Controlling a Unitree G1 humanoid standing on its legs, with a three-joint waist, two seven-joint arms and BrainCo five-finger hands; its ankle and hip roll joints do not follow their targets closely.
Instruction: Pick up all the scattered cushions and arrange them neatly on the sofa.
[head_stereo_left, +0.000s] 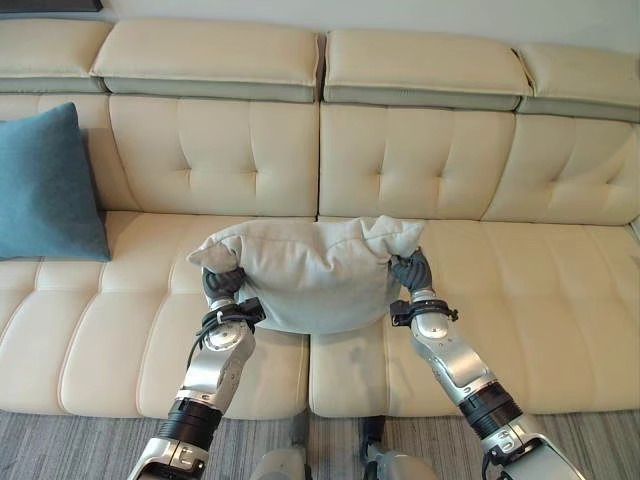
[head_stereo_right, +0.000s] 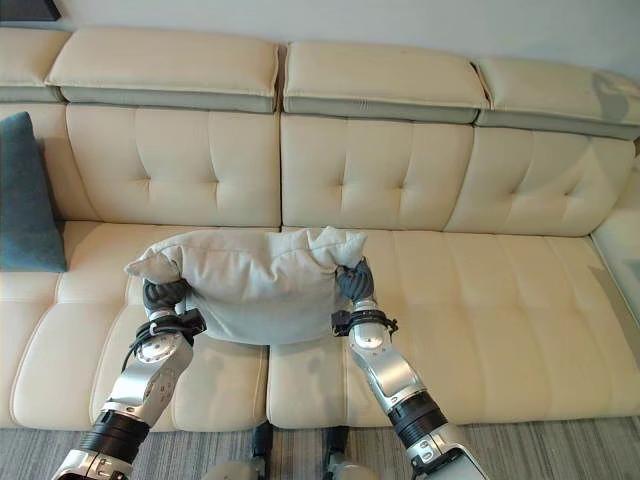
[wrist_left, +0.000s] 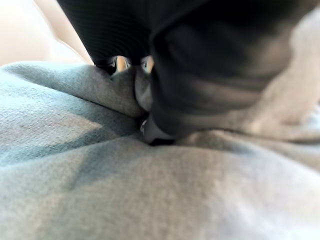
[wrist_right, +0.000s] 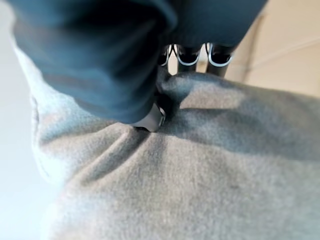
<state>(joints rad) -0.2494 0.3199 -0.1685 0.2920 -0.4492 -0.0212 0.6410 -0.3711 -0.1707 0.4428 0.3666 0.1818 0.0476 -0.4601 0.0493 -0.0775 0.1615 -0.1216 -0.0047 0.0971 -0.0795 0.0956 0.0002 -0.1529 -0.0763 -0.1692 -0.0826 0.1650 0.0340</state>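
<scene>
Grey fabric cushion (head_stereo_left: 305, 270) hangs between our two hands over the cream leather sofa (head_stereo_left: 420, 160) seat, long axis left-right. Left hand (head_stereo_left: 224, 284) pinches its left end, right hand (head_stereo_left: 411, 270) its right end w/ curled fingers (equally near). Teal cushion (head_stereo_left: 45, 185) leans far left.

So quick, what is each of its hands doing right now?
Left hand: shut on the grey cushion, gripping its left end.
Right hand: shut on the same cushion's right end.
</scene>
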